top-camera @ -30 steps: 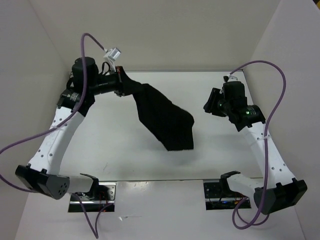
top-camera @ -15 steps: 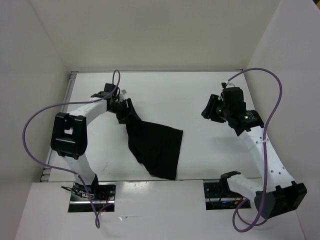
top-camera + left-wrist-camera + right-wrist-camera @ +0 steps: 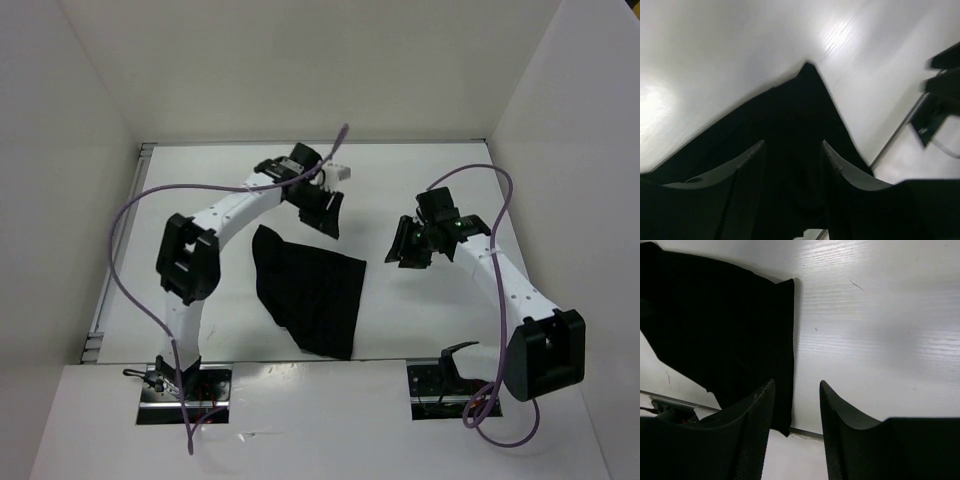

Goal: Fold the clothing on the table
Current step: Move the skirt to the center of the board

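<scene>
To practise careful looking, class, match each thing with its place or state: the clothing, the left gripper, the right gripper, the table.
Column one:
1 clothing
2 left gripper
3 right gripper
4 table

Column two:
A white and flat, under everything else
B open and empty, to the right of the clothing
C black, lying loose, held by nothing
D open and empty, at the far edge of the clothing

Pairs: 1-C; 2-D; 3-B; 4-A
</scene>
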### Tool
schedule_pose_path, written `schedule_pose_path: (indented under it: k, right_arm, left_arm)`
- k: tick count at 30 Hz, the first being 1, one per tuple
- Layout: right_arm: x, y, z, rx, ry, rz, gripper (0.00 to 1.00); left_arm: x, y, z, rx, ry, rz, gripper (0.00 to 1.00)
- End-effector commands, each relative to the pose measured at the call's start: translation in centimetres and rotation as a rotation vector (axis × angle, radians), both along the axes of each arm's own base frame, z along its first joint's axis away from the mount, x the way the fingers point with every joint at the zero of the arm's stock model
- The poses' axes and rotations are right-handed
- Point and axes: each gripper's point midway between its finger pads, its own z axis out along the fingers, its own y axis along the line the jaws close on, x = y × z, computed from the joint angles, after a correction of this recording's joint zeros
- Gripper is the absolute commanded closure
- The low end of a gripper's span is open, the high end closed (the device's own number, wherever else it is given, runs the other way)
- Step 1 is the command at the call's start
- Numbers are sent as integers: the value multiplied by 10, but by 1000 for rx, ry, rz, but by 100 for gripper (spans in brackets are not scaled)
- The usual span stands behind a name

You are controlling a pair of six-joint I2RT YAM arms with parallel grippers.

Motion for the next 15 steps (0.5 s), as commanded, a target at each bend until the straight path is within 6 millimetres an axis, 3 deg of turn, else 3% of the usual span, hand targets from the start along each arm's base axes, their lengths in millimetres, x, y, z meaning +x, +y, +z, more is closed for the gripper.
schedule_pose_path:
  k: [1,2,6,9,15]
  right_arm:
    - [4,8,5,34,-19,-18,54]
    - [6,8,11,39,-36,-18,54]
    - [4,8,21,54,-68,-26,54]
    - [-1,7,24,53,-67,-26,54]
    - [-5,4,22,41,-52,-32,54]
  left_arm:
    - [-25,8,-73,167,121,-133,43]
    - [-29,6,-92,198,152,-144,42]
    - [-17,-8,-111,223,73,-136,40]
    - [-3,-22,-102,235,-82,-133,38]
    - [-2,-34,-108,264,-118,-166,36]
